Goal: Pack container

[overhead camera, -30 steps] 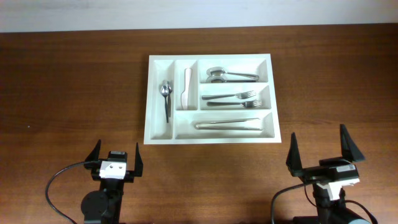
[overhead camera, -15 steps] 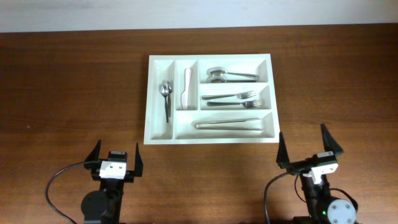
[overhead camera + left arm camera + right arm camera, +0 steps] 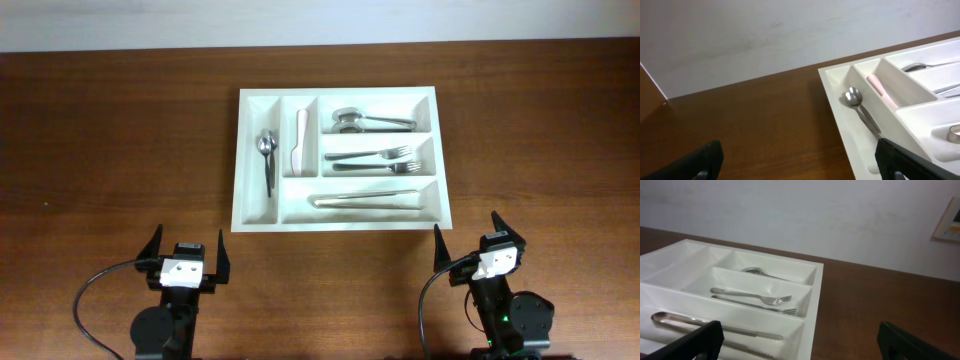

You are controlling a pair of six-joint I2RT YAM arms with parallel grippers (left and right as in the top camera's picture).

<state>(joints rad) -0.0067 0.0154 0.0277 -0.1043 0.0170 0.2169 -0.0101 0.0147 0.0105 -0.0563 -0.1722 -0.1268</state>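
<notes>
We find the container (image 3: 340,226) at mid-table, ahead of both arms, with its long axis running left to right. The left gripper (image 3: 188,248) and the right gripper (image 3: 472,240) each stand off a near corner. We judge the right marginally nearer. Both are spread wide and hold nothing.

The left pincer (image 3: 188,246) sits at 7 o'clock in the overhead view. Its fingers are spread wide and empty, pointing toward 12. The right pincer (image 3: 467,238) sits at 5 o'clock, also spread and empty, twisted slightly so its 3 o'clock finger reaches further toward 12. In each wrist view, dark fingertips (image 3: 697,161) (image 3: 695,341) show only at the bottom corners. Both arms are folded low behind their pincers.
</notes>
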